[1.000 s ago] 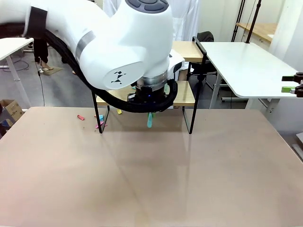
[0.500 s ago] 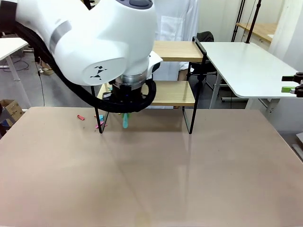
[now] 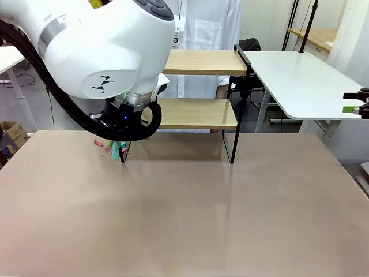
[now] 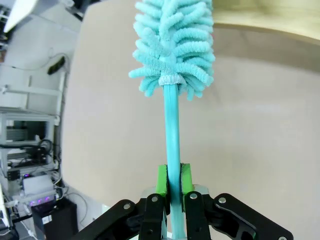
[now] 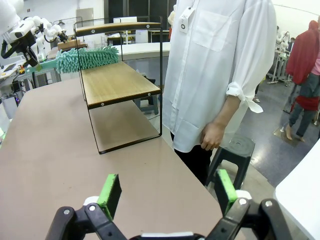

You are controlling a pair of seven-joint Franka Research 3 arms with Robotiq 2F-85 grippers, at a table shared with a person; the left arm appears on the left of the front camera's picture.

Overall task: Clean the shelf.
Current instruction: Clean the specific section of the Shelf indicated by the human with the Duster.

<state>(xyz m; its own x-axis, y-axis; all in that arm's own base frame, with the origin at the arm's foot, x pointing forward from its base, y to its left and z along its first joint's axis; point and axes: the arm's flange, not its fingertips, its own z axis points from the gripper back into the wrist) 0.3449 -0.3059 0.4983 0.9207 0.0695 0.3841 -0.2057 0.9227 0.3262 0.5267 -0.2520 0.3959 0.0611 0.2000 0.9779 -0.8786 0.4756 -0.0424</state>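
Note:
The shelf point(image 3: 199, 113) stands at the table's far side, two light wood boards in a black frame; its lower board point(image 5: 116, 81) also faces the right wrist camera. My left gripper point(image 3: 118, 144) hangs by the shelf's left front leg, shut on the handle of a teal duster point(image 4: 171, 127). The fluffy duster head point(image 4: 173, 45) points out over the table next to a board edge point(image 4: 270, 17), and reaches the shelf's far end point(image 5: 87, 58). My right gripper point(image 5: 167, 192) stands open and holds nothing, off the table's right edge point(image 3: 349, 102).
Small coloured scraps point(image 3: 99, 143) lie on the table left of the shelf's leg. A person in a white coat point(image 5: 210, 75) stands behind the shelf, beside a black stool point(image 5: 235, 150). A white table point(image 3: 300, 81) adjoins at the right.
My left arm has carried the duster leftward along the shelf's front, from the middle to its left leg. The right gripper has not moved.

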